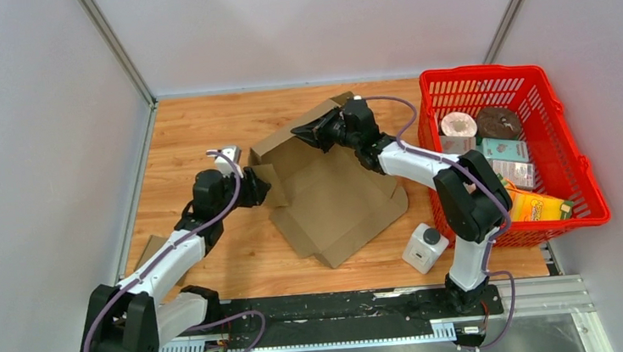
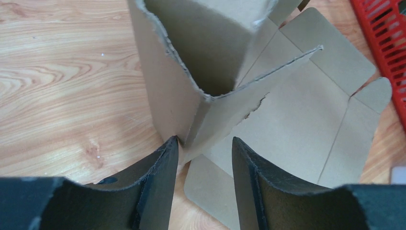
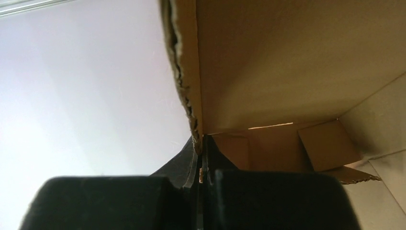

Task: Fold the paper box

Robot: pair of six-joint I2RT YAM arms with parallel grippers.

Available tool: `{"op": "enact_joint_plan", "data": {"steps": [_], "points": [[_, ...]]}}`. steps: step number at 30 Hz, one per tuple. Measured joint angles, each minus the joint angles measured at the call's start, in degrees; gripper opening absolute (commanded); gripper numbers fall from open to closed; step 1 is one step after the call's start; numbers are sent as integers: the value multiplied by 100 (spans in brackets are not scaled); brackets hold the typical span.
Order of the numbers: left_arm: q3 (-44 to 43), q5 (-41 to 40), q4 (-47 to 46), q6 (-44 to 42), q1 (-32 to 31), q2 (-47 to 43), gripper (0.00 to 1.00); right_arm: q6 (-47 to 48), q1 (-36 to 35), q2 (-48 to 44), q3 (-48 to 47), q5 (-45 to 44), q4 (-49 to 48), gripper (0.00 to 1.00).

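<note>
The brown paper box (image 1: 335, 195) lies partly folded at the middle of the table, its left and back walls raised and its front flaps flat. My left gripper (image 1: 263, 187) is at the box's left wall. In the left wrist view it (image 2: 205, 143) stands open, with its left fingertip (image 2: 173, 143) touching the foot of the raised corner (image 2: 191, 96); nothing is clamped. My right gripper (image 1: 308, 131) is shut on the top edge of the back wall. In the right wrist view the torn cardboard edge (image 3: 189, 86) runs down into the closed jaws of the right gripper (image 3: 201, 141).
A red basket (image 1: 584, 165) holding several packaged items stands at the right. A small white device with a black knob (image 1: 423, 247) sits near the front, just right of the box. A cardboard scrap (image 1: 146, 246) lies by the left wall. Grey walls enclose the table.
</note>
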State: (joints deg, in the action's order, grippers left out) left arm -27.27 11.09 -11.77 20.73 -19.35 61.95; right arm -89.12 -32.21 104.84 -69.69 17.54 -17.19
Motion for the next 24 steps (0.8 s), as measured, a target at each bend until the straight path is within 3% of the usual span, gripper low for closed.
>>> {"op": "enact_joint_plan", "data": {"steps": [12,21,23,24], "points": [[61,-2441,-455,85,-1331,190,37,0,-2,-291,625,-11,-372,2],[-55,-4741,-1419,-57,-2450,1193,48,-28,-24,-481,822,-98,-356,1],[-396,-5364,-1239,116,-2581,1611,42,-90,-35,-505,848,-120,-348,0],[-686,-5698,-901,367,-2605,1832,25,-125,-37,-509,850,-138,-337,0]]}}
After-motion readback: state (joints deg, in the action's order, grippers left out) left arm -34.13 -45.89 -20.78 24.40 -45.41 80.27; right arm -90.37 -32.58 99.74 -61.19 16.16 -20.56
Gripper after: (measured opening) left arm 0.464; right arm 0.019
